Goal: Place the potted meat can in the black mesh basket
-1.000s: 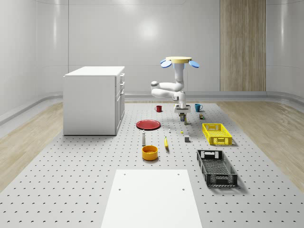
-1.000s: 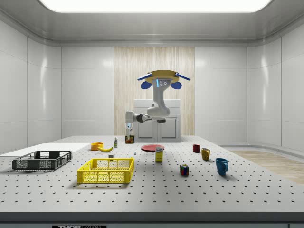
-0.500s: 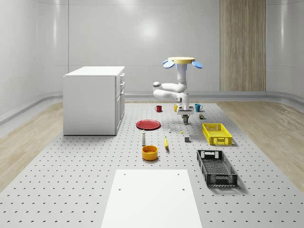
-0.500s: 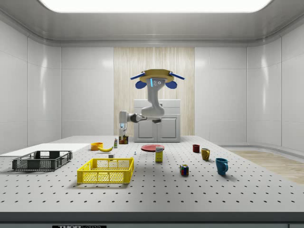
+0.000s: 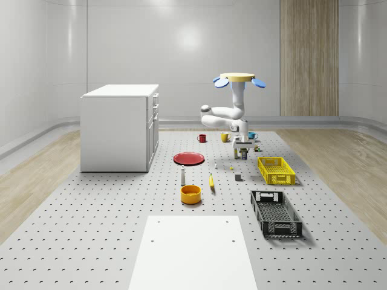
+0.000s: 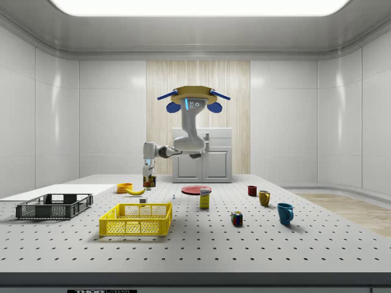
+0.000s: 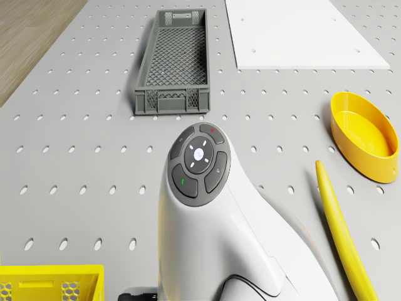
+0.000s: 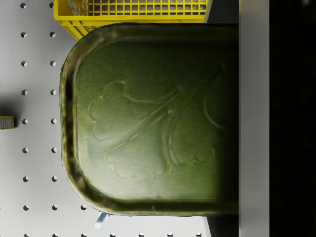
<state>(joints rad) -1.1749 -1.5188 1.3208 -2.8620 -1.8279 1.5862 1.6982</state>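
The potted meat can [image 8: 148, 118] is a dull green tin with rounded corners, seen end-on in the wrist view, where one finger [image 8: 254, 118] presses against its side. My gripper [image 5: 244, 151] is shut on the potted meat can [image 5: 244, 155] and holds it in the air above the table, beside the far end of the yellow crate [image 5: 276, 170]. The drone [image 5: 237, 78] hovers over that spot. In the side view the gripper [image 6: 148, 176] hangs left of the drone [image 6: 190, 100]. The black mesh basket [image 5: 276, 212] lies nearer the front, beyond the crate; it is also the basket [image 7: 172, 63] ahead of the arm.
On the table lie a banana [image 5: 211, 180], a yellow bowl [image 5: 190, 194], a red plate [image 5: 189, 158], a small box [image 5: 238, 176] and a white board [image 5: 193, 251]. A white cabinet [image 5: 121, 127] stands at the whole-scene view's left. Mugs stand behind the drone.
The drone and arm have shifted to the whole-scene view's right, toward the yellow crate, and to the side view's left, carrying the can. The gripper stays shut on it.
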